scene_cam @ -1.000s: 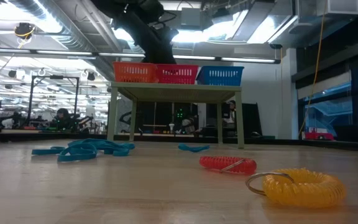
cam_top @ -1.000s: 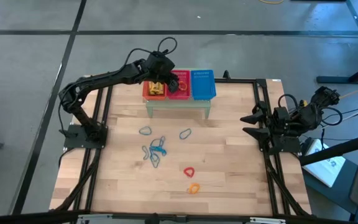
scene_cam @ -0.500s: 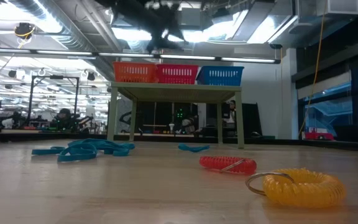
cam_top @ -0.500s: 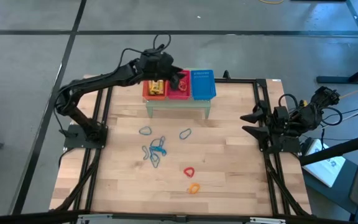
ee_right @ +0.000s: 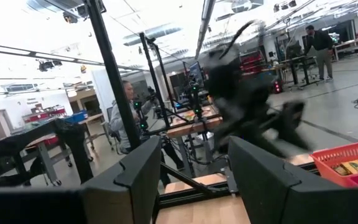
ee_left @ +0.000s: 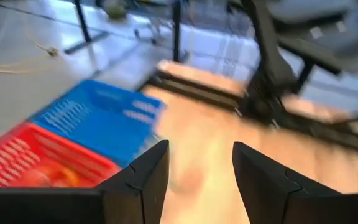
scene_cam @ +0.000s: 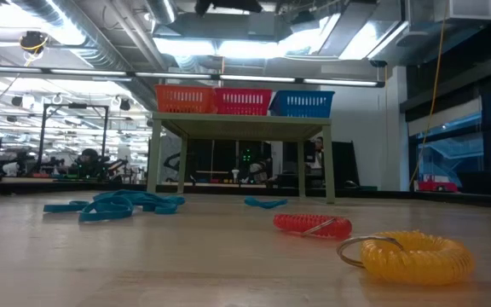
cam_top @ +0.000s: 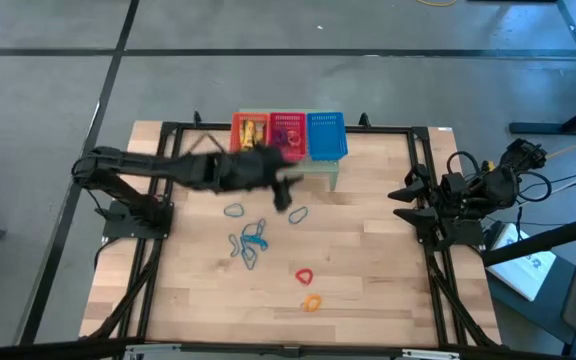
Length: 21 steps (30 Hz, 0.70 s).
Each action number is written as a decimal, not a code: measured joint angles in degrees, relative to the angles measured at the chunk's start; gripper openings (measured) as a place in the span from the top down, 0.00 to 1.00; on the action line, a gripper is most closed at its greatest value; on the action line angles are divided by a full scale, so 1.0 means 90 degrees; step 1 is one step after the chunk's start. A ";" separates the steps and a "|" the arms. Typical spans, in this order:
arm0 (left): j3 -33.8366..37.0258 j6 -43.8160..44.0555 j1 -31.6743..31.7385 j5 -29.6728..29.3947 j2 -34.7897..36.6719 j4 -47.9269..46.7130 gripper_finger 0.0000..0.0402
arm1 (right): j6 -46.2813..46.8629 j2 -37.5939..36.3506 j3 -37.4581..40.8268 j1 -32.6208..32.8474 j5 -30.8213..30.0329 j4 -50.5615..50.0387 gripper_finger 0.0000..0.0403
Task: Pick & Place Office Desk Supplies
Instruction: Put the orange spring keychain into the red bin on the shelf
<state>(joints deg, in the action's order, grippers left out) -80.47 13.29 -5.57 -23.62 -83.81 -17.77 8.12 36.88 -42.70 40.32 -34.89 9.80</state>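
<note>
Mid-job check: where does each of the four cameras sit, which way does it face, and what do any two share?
High: overhead, straight down; both arms, left gripper.
Low: table height, level toward the stand; yellow loop nearest.
Left wrist: past its open fingers at the blue basket.
Right wrist: past open fingers toward the left arm.
Shared: blue basket, high and left wrist.

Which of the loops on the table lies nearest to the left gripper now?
The blue loop lying alone toward the right arm's side, right beside the left gripper; the other blue loops, the red and the orange lie farther off.
</note>
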 joint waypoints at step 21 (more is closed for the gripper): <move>0.0007 0.1861 -0.1808 0.1479 -0.2677 -0.0510 0.48 | 0.0534 0.0389 0.0000 0.0002 -0.0075 -0.0102 0.52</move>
<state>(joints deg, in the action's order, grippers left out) -80.40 30.04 -21.85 -10.31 -107.91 -22.36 12.93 40.38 -42.70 40.33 -35.57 8.88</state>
